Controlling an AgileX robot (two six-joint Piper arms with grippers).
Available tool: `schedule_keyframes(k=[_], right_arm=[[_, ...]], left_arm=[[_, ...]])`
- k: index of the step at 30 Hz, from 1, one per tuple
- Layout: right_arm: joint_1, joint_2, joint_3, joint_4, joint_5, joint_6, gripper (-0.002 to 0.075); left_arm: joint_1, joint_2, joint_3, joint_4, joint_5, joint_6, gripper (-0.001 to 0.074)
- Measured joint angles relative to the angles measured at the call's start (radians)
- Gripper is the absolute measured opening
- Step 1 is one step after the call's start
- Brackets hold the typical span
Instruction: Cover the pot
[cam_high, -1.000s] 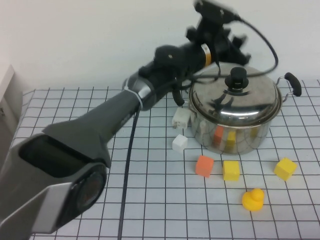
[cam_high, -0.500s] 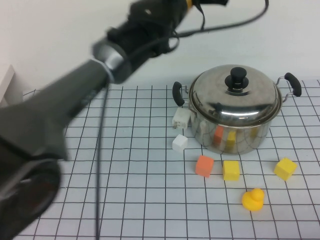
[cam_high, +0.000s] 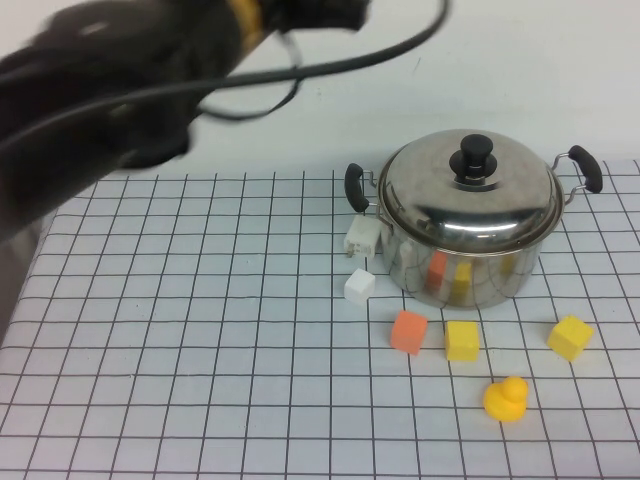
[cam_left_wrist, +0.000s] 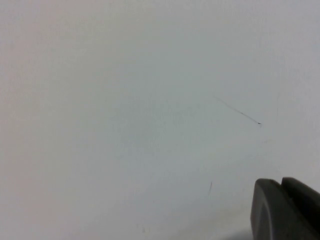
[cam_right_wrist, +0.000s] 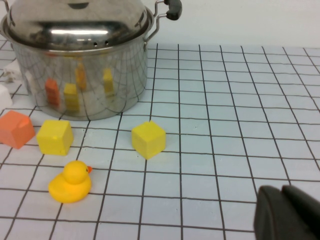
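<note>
The shiny steel pot (cam_high: 465, 265) with two black loop handles stands at the back right of the gridded table, and its domed lid (cam_high: 470, 200) with a black knob (cam_high: 475, 158) rests on it. The pot also shows in the right wrist view (cam_right_wrist: 80, 85) with the lid (cam_right_wrist: 75, 20) on. My left arm (cam_high: 150, 70) is a dark blur high at the back left, well clear of the pot. My left gripper (cam_left_wrist: 287, 210) is shut and empty, facing a white wall. My right gripper (cam_right_wrist: 287, 212) is shut and empty, low over the table, to the right of the pot.
Two white blocks (cam_high: 362, 237) (cam_high: 359, 286) lie by the pot's left side. An orange block (cam_high: 408, 332), two yellow blocks (cam_high: 462, 341) (cam_high: 570, 337) and a yellow duck (cam_high: 506, 398) lie in front of the pot. A black cable hangs from the left arm.
My left arm has risen from above the lid and swung back to the left. The lid stays on the pot. The blocks and the duck have not moved.
</note>
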Motion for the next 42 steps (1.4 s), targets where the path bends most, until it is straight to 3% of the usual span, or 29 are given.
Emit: schedule_keyframes(k=[12, 18, 25, 32, 36, 42], right_arm=[[0.000, 0.000, 0.000, 0.000, 0.000, 0.000, 0.0009], [0.000, 0.000, 0.000, 0.000, 0.000, 0.000, 0.0009], [0.000, 0.000, 0.000, 0.000, 0.000, 0.000, 0.0009], [0.000, 0.000, 0.000, 0.000, 0.000, 0.000, 0.0009], [0.000, 0.000, 0.000, 0.000, 0.000, 0.000, 0.0009], [0.000, 0.000, 0.000, 0.000, 0.000, 0.000, 0.0009]], left_arm=[[0.000, -0.393, 0.529, -0.084, 0.015, -0.057, -0.0001], [0.000, -0.524, 0.708, -0.084, -0.040, -0.100, -0.0001], [0.000, -0.556, 0.799, -0.056, -0.376, -0.121, -0.0001], [0.000, -0.544, 0.820, 0.127, -0.619, -0.106, -0.0001], [0.000, -0.557, 0.820, 0.086, -0.591, -0.106, -0.0001], [0.000, -0.732, 0.820, 0.020, -0.369, -0.162, -0.0001]])
